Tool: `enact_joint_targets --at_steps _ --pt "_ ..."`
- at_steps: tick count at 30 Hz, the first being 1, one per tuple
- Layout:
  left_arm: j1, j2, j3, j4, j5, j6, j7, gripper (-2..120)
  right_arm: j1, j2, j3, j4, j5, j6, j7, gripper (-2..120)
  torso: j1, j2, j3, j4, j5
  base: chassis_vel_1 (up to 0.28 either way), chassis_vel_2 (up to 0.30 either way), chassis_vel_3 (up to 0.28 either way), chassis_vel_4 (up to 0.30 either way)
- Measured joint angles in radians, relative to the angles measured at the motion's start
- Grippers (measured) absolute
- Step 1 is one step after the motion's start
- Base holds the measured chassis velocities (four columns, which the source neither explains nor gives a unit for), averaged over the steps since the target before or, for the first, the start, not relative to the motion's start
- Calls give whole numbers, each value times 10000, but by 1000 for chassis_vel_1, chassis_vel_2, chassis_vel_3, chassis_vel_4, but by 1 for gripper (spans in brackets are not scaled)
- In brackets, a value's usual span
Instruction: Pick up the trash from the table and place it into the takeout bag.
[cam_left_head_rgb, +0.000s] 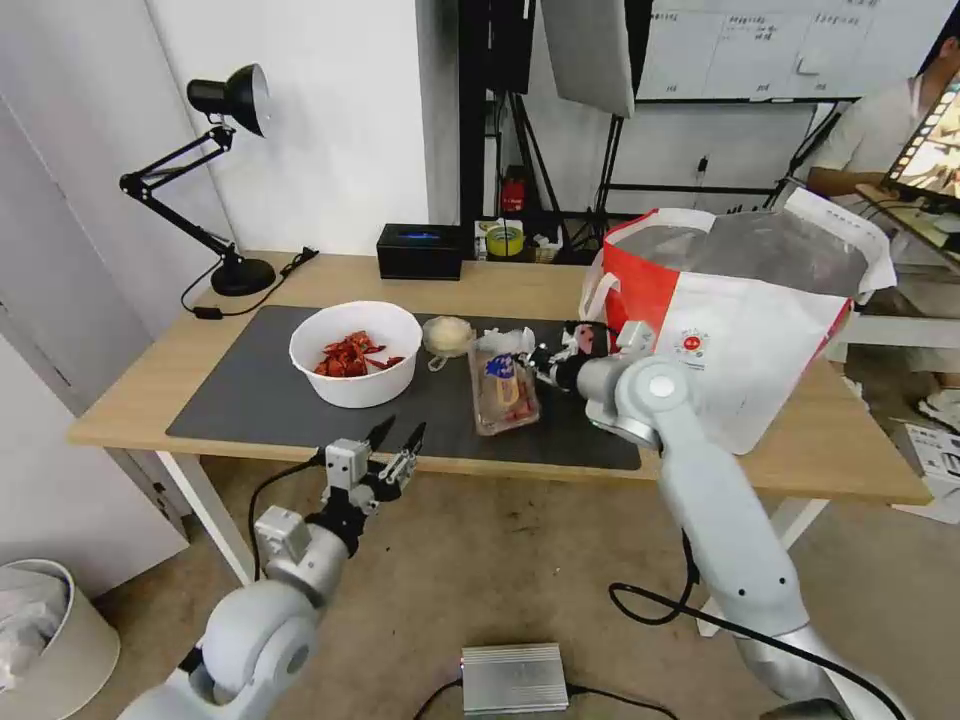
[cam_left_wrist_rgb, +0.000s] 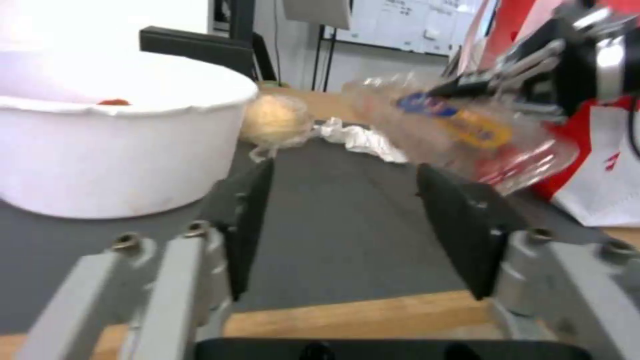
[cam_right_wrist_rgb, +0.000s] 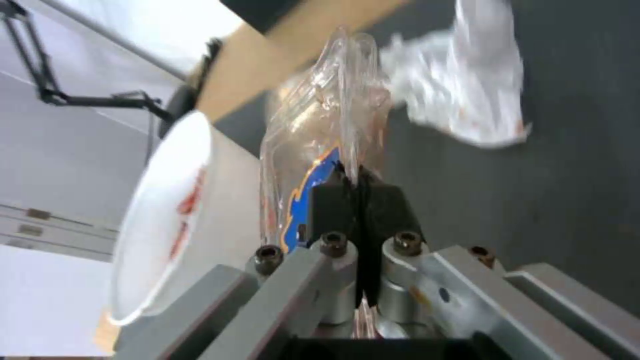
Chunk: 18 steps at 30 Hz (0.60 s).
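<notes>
On the table (cam_left_head_rgb: 130, 392), a dark mat (cam_left_head_rgb: 250, 395) carries the trash. A white bowl (cam_left_head_rgb: 353, 352) (cam_left_wrist_rgb: 120, 135) (cam_right_wrist_rgb: 167, 215) holds red shell scraps. Beside it are a small clear tub (cam_left_head_rgb: 447, 335) (cam_left_wrist_rgb: 275, 120) and a white tissue wad (cam_left_head_rgb: 517, 340) (cam_left_wrist_rgb: 360, 140) (cam_right_wrist_rgb: 467, 95). My right gripper (cam_left_head_rgb: 537, 363) (cam_right_wrist_rgb: 358, 182) (cam_left_wrist_rgb: 480, 85) is shut on the edge of the clear hinged tray (cam_left_head_rgb: 503, 392) (cam_right_wrist_rgb: 320, 125) (cam_left_wrist_rgb: 467, 135), which tilts above the mat. The takeout bag (cam_left_head_rgb: 740, 300) (cam_left_wrist_rgb: 600, 165) stands open just right of it. My left gripper (cam_left_head_rgb: 397, 438) (cam_left_wrist_rgb: 340, 220) hangs open at the table's front edge, facing the bowl.
A black desk lamp (cam_left_head_rgb: 235, 270) stands at the table's back left and a black box (cam_left_head_rgb: 420, 250) at the back middle. On the floor are a white bin (cam_left_head_rgb: 50, 640) at the left and a silver box (cam_left_head_rgb: 515, 678) with cables.
</notes>
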Motion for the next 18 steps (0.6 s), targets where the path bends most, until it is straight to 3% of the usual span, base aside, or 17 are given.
enact_joint_targets --at_steps 2,5,8,18 --pt "18 -20 -20 -8 3 -4 4 70 3 -29 5 41 5 7 -13 0 0 0 0 0 0 0 0 0 0" --pt "134 -144 -276 -16 10 -79 102 88 154 -559 228 918 264 190 -105 0 1 0 2 -2 1 0 0 0 0" --pt "205 -145 -452 -108 2 -82 120 96 411 -822 507 1388 493 283 -97 0 1 0 1 -1 1 0 0 0 0" --pt "673 -237 -828 -290 50 -208 155 100 1661 -1864 1143 2139 1217 743 173 0 1 0 1 -1 1 0 0 0 0"
